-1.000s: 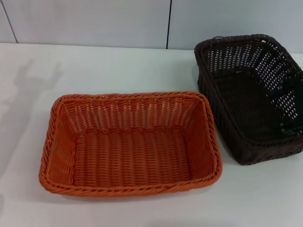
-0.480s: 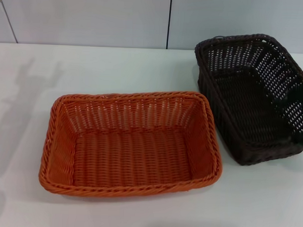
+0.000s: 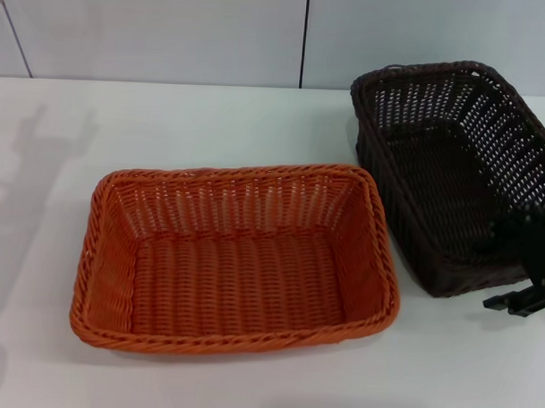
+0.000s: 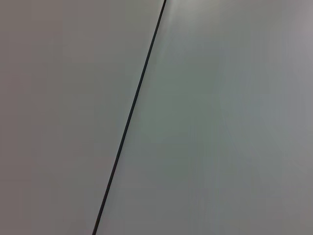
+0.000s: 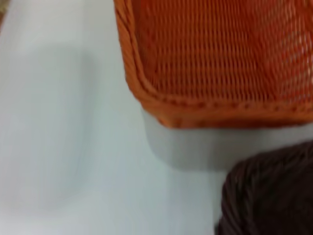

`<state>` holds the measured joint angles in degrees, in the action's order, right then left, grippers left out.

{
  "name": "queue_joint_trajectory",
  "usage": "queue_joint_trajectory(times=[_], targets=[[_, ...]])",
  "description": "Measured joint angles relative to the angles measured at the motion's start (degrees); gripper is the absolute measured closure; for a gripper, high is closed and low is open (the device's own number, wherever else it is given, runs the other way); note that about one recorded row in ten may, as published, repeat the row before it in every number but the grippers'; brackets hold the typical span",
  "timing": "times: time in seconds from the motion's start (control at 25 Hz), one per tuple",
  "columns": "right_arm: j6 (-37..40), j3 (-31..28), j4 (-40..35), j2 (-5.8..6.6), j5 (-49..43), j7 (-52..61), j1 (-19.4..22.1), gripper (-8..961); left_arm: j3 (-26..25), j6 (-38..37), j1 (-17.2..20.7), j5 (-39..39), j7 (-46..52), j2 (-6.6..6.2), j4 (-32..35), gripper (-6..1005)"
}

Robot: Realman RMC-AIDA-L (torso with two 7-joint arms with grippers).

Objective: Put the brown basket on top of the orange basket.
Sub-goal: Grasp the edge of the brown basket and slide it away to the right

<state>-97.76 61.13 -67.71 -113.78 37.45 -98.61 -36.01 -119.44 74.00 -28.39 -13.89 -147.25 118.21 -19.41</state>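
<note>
The orange basket [image 3: 235, 256] sits flat on the white table, left of centre in the head view. It also shows in the right wrist view as the orange basket [image 5: 220, 58]. The brown basket [image 3: 448, 165] stands on the table just to its right and farther back, a small gap apart. One dark corner of the brown basket [image 5: 269, 196] shows in the right wrist view. My right gripper [image 3: 524, 266] is at the brown basket's near right corner, at the picture's right edge. The left gripper is out of view.
The white table [image 3: 168, 120] stretches around both baskets. A pale wall [image 3: 171, 30] with a dark vertical seam runs behind it. The left wrist view shows only that wall [image 4: 220, 122].
My right gripper has moved from over the brown basket's right wall toward me, to its near right corner. Neither basket has shifted.
</note>
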Motion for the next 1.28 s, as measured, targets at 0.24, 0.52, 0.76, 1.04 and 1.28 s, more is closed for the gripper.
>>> queue_joint_trajectory(times=[0.24,0.52,0.76,1.04,1.28], targets=[[6.2,-0.6,6.7,0.77,-3.0,-0.2,-1.8,273,0.0,0.0,0.4,0.0,0.0,0.01,0.2,166],[7.1,-1.0,4.8,0.49,-2.8,-1.4,-1.1,310,0.3,0.0,0.5,0.0,0.0,0.05,0.7,165],[6.9,-1.9,3.8,0.10,-2.7,-2.9,-1.1,485,0.4,0.0,0.4,0.0,0.0,0.09,1.0,165],[6.1,-4.4,-1.7,-1.56,-2.0,-2.7,-0.1,709,0.1,0.2,0.6,0.0,0.0,0.04,1.3,166],[5.0,-6.1,-5.1,-1.91,0.2,-2.0,0.4,805,0.1,0.4,1.0,0.0,-0.1,-0.07,0.9,165]])
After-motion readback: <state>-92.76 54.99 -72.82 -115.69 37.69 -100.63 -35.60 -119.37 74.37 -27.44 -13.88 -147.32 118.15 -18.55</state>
